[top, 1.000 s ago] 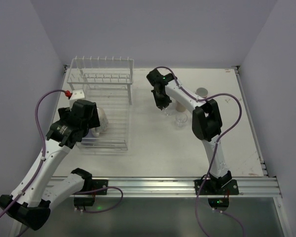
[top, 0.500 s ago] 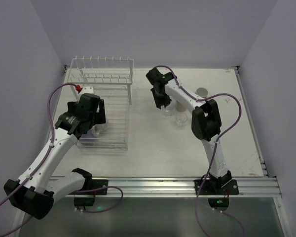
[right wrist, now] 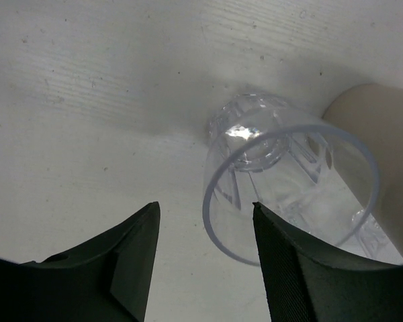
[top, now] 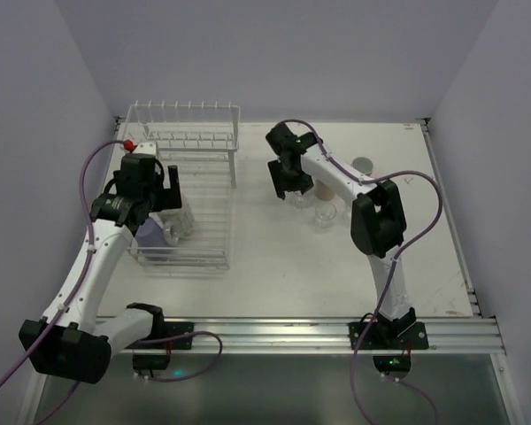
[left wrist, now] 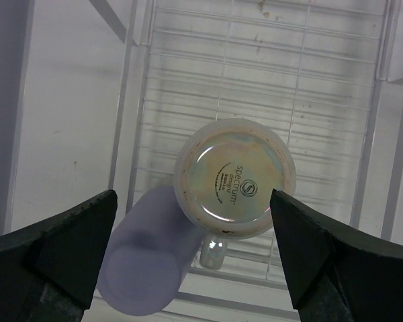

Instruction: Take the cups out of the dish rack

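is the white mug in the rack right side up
No, the white mug sits upside down in the dish rack, its stamped base facing up.

I see a white table [top: 274, 266], its top scuffed and lightly stained. A silver aluminium rail [top: 274, 335] runs along the table's near edge. Pale lavender walls [top: 274, 53] stand behind the table and on both its sides. Beyond the table's near edge, past the rail, I see a dark grey-green surface [top: 274, 390].

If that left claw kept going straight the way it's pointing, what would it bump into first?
Probably the upturned base of the white mug, centred under the open left gripper in the dish rack; its distance is unclear.
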Motion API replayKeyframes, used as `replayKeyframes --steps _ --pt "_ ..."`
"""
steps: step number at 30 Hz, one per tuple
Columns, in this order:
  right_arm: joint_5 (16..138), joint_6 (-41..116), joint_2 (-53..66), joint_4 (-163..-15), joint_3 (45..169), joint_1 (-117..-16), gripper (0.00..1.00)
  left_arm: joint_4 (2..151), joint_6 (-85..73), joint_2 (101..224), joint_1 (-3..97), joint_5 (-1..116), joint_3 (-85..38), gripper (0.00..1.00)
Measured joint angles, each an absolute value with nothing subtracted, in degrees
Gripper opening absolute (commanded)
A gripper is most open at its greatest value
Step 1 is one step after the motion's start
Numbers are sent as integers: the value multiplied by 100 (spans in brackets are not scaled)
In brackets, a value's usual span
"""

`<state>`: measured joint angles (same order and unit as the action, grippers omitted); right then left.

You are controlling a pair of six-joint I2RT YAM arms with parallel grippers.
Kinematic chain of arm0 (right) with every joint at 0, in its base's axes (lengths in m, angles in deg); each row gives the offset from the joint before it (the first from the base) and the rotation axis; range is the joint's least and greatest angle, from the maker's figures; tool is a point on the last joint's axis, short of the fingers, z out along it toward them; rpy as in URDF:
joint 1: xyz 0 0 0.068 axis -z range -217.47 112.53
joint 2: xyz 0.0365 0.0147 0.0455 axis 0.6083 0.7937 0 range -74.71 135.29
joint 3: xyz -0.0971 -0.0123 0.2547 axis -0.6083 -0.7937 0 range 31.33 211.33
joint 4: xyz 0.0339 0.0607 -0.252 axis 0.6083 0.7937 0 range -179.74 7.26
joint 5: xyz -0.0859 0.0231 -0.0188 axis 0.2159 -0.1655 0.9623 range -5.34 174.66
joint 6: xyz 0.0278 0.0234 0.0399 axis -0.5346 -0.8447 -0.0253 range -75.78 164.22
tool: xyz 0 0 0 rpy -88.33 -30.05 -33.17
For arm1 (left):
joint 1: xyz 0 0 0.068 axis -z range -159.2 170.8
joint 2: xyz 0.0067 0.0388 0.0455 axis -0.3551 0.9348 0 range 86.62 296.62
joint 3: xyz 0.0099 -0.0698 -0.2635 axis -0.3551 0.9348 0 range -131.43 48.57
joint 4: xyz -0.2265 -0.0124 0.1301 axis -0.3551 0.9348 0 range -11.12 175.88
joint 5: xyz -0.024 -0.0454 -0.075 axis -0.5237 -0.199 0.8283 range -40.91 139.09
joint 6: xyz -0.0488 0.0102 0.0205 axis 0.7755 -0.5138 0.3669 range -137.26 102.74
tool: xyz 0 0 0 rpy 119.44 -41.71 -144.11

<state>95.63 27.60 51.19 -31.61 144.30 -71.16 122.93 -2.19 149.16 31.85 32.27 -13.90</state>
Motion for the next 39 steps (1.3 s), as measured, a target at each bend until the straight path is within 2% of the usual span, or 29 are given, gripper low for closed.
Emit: replayKeyframes --steps 14,39 --pt "9025 2852 3028 -3580 13661 -7116 62 12129 -735 15502 2901 4694 -1500 100" --pt "8787 2871 2641 -3906 12896 -7116 63 12022 -787 15681 2899 4591 -1419 100"
